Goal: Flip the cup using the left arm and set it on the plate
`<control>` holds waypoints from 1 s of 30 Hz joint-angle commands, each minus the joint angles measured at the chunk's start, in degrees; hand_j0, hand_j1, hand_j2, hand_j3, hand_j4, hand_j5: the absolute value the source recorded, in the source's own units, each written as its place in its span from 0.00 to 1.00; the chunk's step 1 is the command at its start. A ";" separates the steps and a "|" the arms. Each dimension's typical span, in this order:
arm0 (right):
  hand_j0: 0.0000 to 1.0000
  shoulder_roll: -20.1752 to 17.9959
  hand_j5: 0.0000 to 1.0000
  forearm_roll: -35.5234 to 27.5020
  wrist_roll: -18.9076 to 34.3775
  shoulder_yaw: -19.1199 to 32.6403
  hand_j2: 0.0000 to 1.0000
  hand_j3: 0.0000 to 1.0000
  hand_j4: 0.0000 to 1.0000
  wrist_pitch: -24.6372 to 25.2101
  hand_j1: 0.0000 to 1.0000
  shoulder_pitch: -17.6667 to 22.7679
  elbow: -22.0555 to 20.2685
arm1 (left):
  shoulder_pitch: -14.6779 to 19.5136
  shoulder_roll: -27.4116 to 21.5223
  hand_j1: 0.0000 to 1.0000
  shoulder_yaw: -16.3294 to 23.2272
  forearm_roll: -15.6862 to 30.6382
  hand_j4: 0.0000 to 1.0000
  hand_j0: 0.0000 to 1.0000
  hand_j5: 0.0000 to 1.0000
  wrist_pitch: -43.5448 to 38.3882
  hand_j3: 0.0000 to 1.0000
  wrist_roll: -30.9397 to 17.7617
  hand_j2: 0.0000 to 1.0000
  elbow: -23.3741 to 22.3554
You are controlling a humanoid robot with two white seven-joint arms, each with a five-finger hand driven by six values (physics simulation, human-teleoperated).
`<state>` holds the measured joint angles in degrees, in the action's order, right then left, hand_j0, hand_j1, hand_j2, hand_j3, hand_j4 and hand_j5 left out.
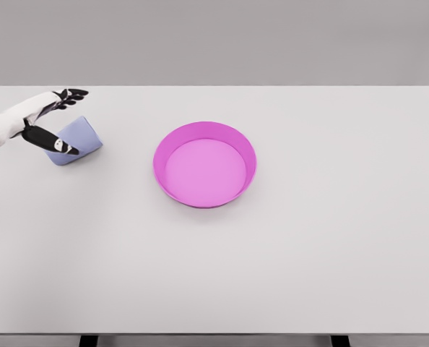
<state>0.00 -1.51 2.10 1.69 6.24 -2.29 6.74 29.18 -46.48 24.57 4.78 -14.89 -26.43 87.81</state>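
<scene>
a white robot arm enters from the left edge of the head view, at about nine o'clock. its left hand (52, 116) has dark fingers spread around a pale blue cup (76, 140): the thumb (55, 142) lies across the near side of the cup, and the other fingertips (74, 94) reach over the far side. the hand looks to be closing on the cup, but whether the far fingers actually press its wall cannot be told from here. the right arm is out of view.

the cup lies tilted on its side on the table, at ten o'clock from the picture's middle, with one end pointing toward the lower left. which end is the mouth is not clear.

a bright pink plate (250, 148), round with a raised rim, sits near the centre of the table, well apart from the cup, at three o'clock from it. nothing is in it.

to do this step well, the hand probably needs a firm hold on both sides of the cup before lifting, since a cup on its side may roll away. once it is raised, turning the wrist should bring the cup upright, and the cup then has to clear the plate's rim before being set down inside.

the table (330, 253) is plain white and smooth. behind it is a flat grey wall (214, 43).
</scene>
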 commanded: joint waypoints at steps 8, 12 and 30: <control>1.00 0.00 1.00 0.02 0.01 -0.02 1.00 1.00 1.00 0.00 1.00 0.00 0.02 | 0.26 4.12 1.00 0.48 -2.49 1.00 1.00 1.00 -0.76 1.00 0.06 1.00 -3.87; 1.00 0.00 1.00 0.02 0.01 -0.02 1.00 1.00 1.00 0.00 1.00 0.00 0.02 | 0.35 4.12 1.00 0.48 -2.40 1.00 1.00 1.00 -0.76 1.00 0.06 1.00 -4.84; 1.00 0.00 1.00 0.02 0.01 -0.02 1.00 1.00 1.00 0.00 1.00 0.00 0.02 | 0.70 5.00 1.00 0.48 -2.40 1.00 1.00 1.00 -0.76 1.00 0.06 1.00 -7.65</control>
<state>0.00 -1.51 2.13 1.69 6.24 -2.29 6.74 29.88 -41.59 25.06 2.29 -15.72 -26.38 80.85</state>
